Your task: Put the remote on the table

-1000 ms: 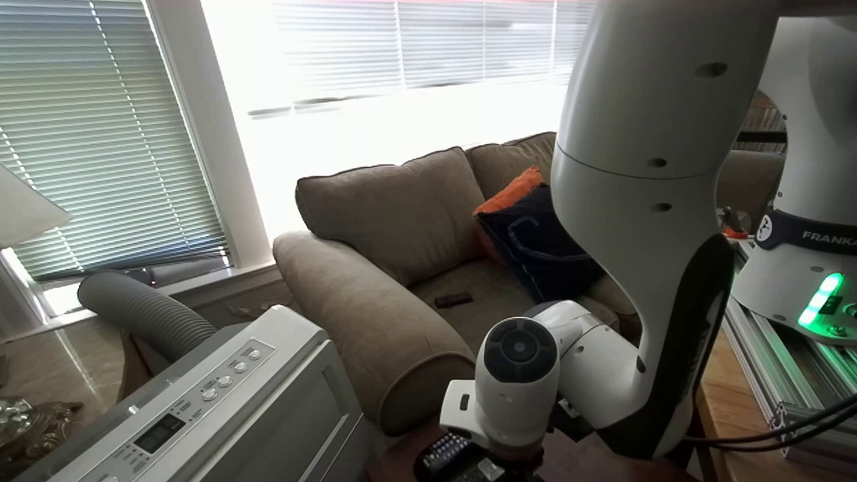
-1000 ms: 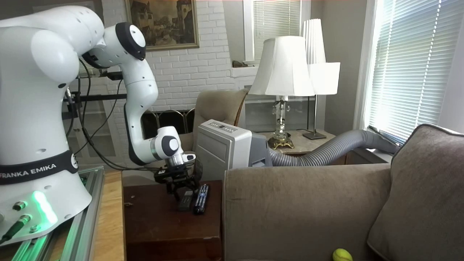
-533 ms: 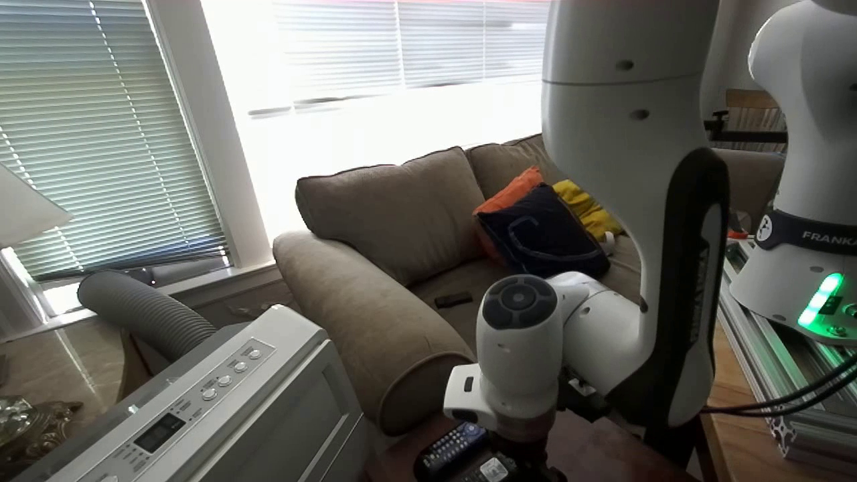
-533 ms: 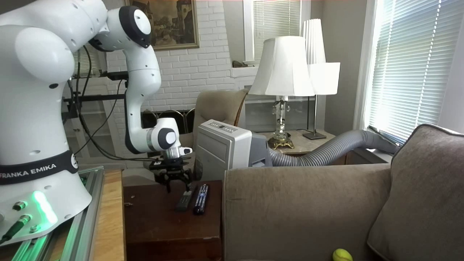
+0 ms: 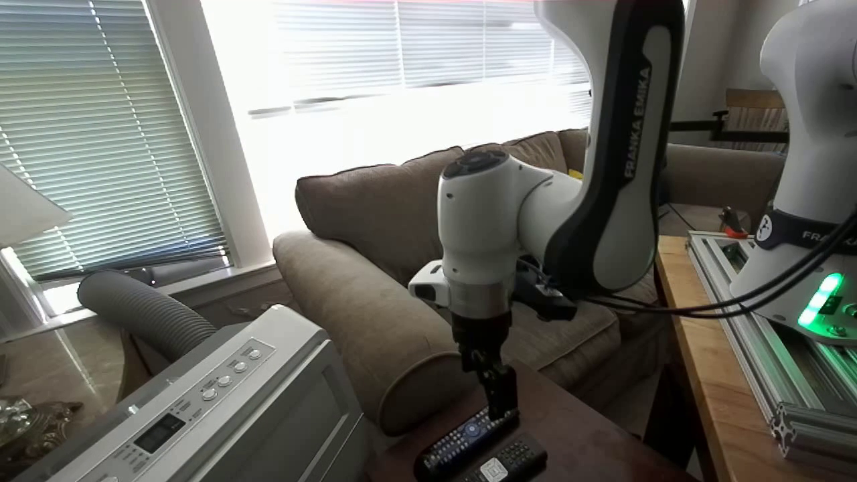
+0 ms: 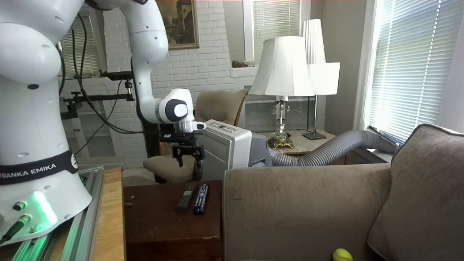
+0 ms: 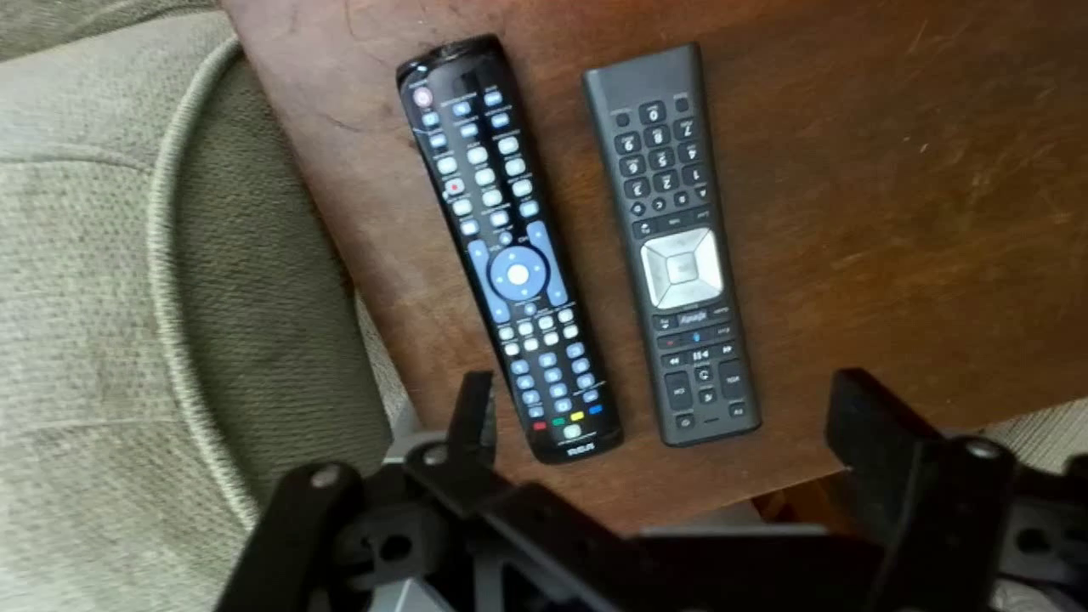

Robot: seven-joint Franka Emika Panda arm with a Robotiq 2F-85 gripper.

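Above the surface [image 6: 156, 224], in an exterior view, see the gripper [image 6: 190, 161] hanging clear, presumably to avoid nudging the matte remote [image 6: 185, 198]. In an exterior view, find it flat on the surface beside the shiny remote [image 5: 465, 438], likely for steadiness. From the wrist view, note the gripper spread wide, holding nothing.

Arm [image 6: 148, 47], one: white, jointed, dark-trimmed; descends from the top edge in both exterior views, then bends forward at the lower joint. Base [image 6: 65, 195]: white, upright; dark band [image 6: 38, 170] lettered FRANKA EMIKA; light strip [image 6: 45, 207], lit green. Wrist [image 5: 477, 231]: white, near upright; metal collar [image 5: 479, 299] beneath. Gripper [image 7: 665, 387]: black, two-fingered, hanging below the wrist, pointing down. Fingers [image 7: 473, 421]: spread well apart, tips about level in the wrist view.
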